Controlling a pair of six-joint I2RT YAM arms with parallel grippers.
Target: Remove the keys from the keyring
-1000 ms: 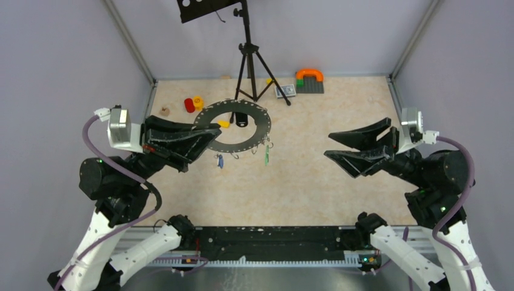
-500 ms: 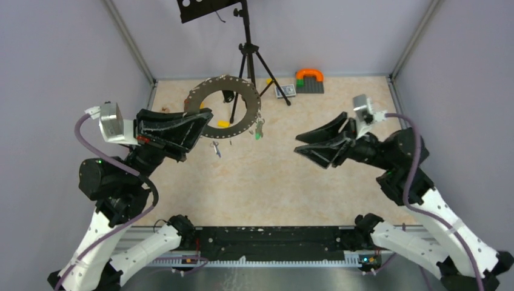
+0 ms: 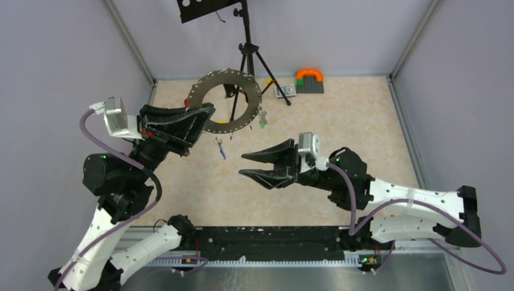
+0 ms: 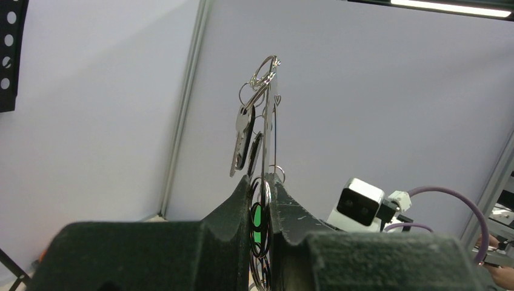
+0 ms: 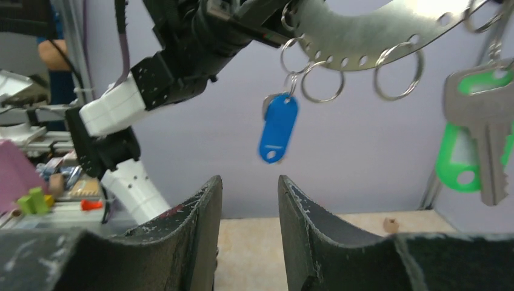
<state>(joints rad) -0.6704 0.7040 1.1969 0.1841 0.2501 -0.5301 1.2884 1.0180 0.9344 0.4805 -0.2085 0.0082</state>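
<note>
- We see the left gripper (image 3: 205, 118) clenched on the lower-left edge of the keyring (image 3: 251, 91), which is held up in the upper middle of the top view.
- Keys (image 5: 488, 124) hang from its lower rim, along with a blue tag (image 5: 278, 128) and a green tag (image 5: 460, 163).
- Right gripper (image 3: 242, 165) is released and empty at frame centre, below the blue tag.

Grey keyring (image 3: 253, 97) aloft, tilted; keys (image 5: 491, 121) hang off rim holes, incl blue-, green-tagged.
</note>
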